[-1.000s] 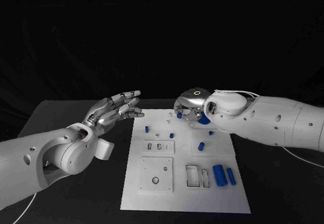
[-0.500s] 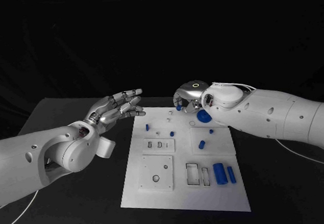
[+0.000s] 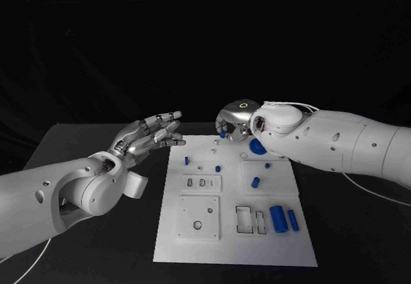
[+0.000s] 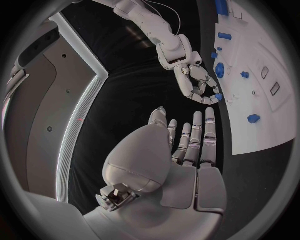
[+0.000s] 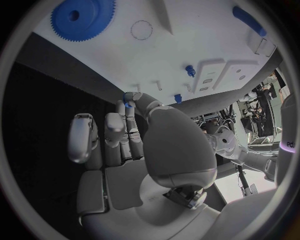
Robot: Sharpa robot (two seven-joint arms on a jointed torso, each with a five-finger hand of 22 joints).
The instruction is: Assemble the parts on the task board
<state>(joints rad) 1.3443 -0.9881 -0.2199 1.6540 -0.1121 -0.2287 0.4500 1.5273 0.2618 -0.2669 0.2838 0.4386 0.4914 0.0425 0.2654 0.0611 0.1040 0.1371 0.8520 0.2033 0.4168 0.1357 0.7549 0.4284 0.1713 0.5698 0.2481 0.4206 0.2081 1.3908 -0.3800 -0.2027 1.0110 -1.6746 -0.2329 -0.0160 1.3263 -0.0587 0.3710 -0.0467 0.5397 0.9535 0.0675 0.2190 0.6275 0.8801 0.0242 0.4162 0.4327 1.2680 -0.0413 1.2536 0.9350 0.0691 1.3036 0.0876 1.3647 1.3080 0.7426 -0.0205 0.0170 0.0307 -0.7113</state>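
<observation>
The white task board [image 3: 232,244] lies in the middle of the black table. My right hand [image 3: 232,123] hovers over the board's far edge and pinches a small blue part [image 3: 222,134] between thumb and fingertip; the same small blue part [image 5: 128,104] [image 4: 217,96] appears in both wrist views. A blue gear [image 3: 258,147] [image 5: 81,17] lies flat on the board just under that wrist. My left hand [image 3: 151,137] [image 4: 187,145] is held above the table left of the board's far corner, fingers spread and holding nothing.
Small blue pegs [image 3: 186,161] [image 3: 217,169] [image 3: 256,181] stand on the board's far half. Two blue cylinders [image 3: 277,218] [image 3: 293,221] lie near the right edge beside rectangular slots [image 3: 244,221]. A raised square plate [image 3: 199,221] sits at the near left.
My right hand has moved slightly toward the board's far edge with the small blue part, uncovering the blue gear. The left hand has barely moved.
</observation>
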